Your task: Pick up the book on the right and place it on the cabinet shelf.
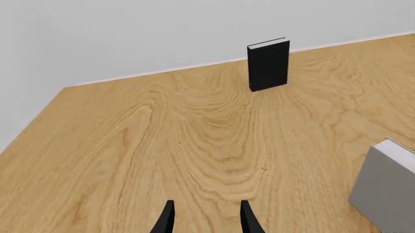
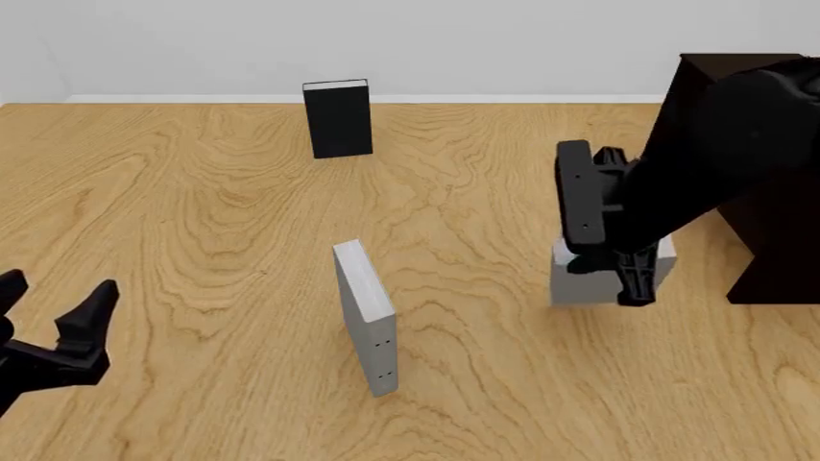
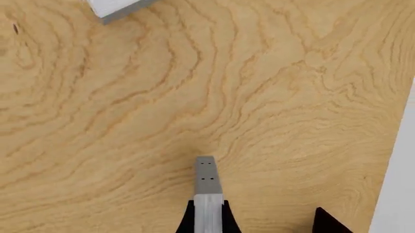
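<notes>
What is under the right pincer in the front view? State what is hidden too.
The book stands on the table under the right pincer; only its lower part shows. The arm covers its top.

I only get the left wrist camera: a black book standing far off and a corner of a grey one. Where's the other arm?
Observer: The right gripper points fingers-down at a second grey book, which your view misses.
Operator: Is it squeezing that book?
Observer: It looks like it. Its wrist view shows the jaws closed, with the book's narrow dotted side right up against both fingers.
Operator: Anything nearby to put it on?
Observer: Yes, a big, almost black cabinet stands just to the right of that book.
</notes>
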Motion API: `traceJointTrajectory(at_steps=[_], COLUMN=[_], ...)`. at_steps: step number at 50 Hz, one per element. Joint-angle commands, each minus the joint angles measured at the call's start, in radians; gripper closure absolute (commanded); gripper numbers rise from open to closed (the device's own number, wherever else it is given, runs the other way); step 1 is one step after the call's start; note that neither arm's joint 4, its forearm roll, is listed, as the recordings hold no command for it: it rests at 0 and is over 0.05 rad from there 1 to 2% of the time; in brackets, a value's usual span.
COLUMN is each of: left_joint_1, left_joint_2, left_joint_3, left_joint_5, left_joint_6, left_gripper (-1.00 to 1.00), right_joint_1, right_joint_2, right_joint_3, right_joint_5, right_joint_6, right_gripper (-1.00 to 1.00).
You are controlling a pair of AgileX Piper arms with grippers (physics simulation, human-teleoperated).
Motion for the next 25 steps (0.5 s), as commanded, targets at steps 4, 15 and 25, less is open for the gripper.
traceJointTrajectory(at_steps=[4,15,25], left_joint_1=[-0.011,-0.013,-0.011], left_joint_2=[-0.050,-0.065,-0.068], left_joint_3=[0.000,0.000,0.000], left_joint_5=[0.033,0.042,0.046], left_joint_6=[-0.003,0.001,-0.002], left_gripper=[-1.00,-1.00,-1.00], right_joint_1=[-0.059,-0.011,-0.016], right_joint_2=[-0.193,-0.317,-0.393], right_joint_3=[0.070,0.121,0.216], right_joint_5=[-0.024,-0.097,-0.257], right_joint_6=[-0.084,-0.076,-0.114], right_gripper=[1.00,1.00,1.00])
